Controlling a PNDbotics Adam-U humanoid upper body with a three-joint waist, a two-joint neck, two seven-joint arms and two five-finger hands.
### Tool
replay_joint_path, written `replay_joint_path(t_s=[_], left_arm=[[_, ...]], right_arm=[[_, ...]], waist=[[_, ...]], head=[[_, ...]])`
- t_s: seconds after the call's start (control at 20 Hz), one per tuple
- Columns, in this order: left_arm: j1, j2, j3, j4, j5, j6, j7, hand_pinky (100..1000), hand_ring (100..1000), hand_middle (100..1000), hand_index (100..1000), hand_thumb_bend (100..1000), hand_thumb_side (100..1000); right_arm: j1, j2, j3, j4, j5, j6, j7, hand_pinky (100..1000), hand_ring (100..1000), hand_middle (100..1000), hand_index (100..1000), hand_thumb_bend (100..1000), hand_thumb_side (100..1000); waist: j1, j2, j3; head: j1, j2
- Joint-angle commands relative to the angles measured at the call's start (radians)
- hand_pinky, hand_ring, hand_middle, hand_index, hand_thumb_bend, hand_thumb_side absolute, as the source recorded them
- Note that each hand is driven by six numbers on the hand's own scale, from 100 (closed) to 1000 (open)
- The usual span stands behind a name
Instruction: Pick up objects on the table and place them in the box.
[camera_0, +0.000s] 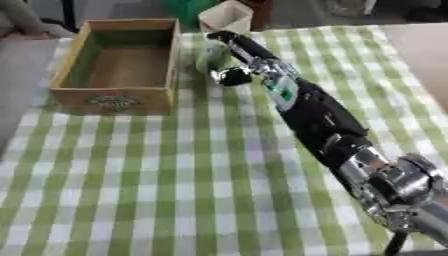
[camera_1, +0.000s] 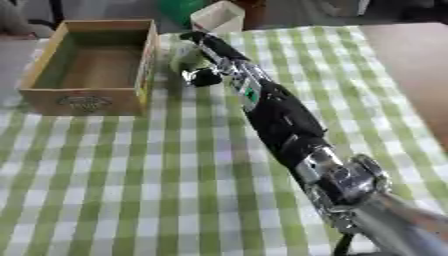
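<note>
Pale green object (camera_0: 210, 56) sits on the checked tablecloth (camera_0: 131, 175) just right of the empty wooden box (camera_0: 118, 60). Right hand (camera_0: 229, 60) reaches over it, fingers open on either side of it.

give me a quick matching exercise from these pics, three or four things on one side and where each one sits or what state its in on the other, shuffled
Things
1. open wooden box
2. pale green rounded object
3. robot's right hand
4. white square container

Places or states
A. beyond the far edge of the green checked tablecloth
B. far left of the cloth, nothing seen inside
C. reached across to the far middle, against the pale object
D. just right of the box, under the hand

Pairs: 1-B, 2-D, 3-C, 4-A
</note>
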Motion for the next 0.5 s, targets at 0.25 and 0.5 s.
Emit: replay_joint_path(t_s=[0.25,0.5], left_arm=[[-0.015,0.017,0.0,-0.02,0.003,-0.002,-0.007,487,762,708,522,154,408],[-0.015,0.015,0.0,-0.02,0.003,-0.002,-0.007,487,762,708,522,155,408]], right_arm=[[-0.019,0.009,0.012,-0.013,0.19,0.072,0.05,841,919,878,956,100,223],[-0.012,0.022,0.012,-0.027,0.354,0.12,0.07,693,778,744,881,100,299]], waist=[[0.003,-0.013,0.01],[0.003,-0.012,0.013]], head=[[-0.014,-0.02],[-0.019,-0.023]])
